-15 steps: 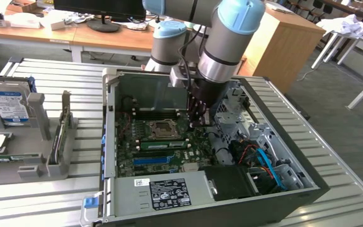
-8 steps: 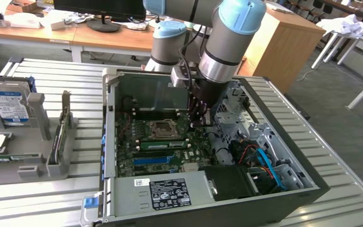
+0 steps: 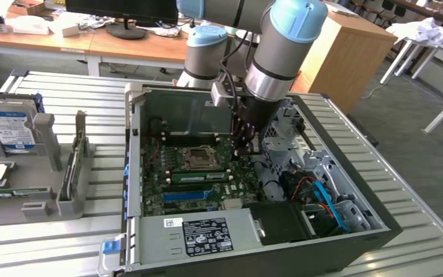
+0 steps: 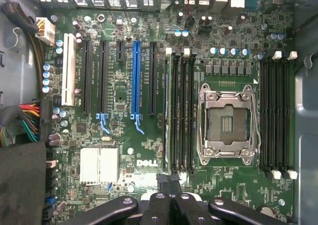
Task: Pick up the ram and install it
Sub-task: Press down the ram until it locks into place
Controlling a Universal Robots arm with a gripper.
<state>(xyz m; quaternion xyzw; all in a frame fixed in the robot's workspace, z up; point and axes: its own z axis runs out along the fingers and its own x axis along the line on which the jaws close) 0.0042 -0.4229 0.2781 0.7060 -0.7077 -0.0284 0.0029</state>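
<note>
Ram looks light, stiff, thin and fragile; best gripped by its long edges, off the chips. Tool is pinched together, holding nothing.

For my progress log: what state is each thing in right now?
Case: open, side off.
Socket: bare, no cooler.
Ram: slotted in, beside the socket.
Gripper: shut, holding nothing.
Hard drive: upright, outside the case.
</note>
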